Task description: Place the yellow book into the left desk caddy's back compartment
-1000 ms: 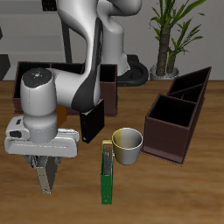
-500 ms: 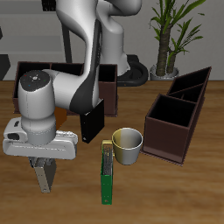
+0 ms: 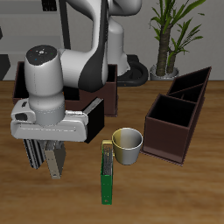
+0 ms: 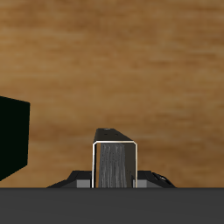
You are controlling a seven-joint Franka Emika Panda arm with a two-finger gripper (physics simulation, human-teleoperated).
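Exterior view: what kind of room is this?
Probably a study or office desk, computer-drawn: a wooden table with a desk caddy, a green book, a mug and a potted plant behind.

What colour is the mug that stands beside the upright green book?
The mug is pale cream-yellow, darker inside; the exterior view shows it best.

The arm hides most of the three-compartment box (image 3: pixel 109 86), and the end effector (image 3: pixel 54 164) covers only the top of its held book (image 3: pixel 55 164)
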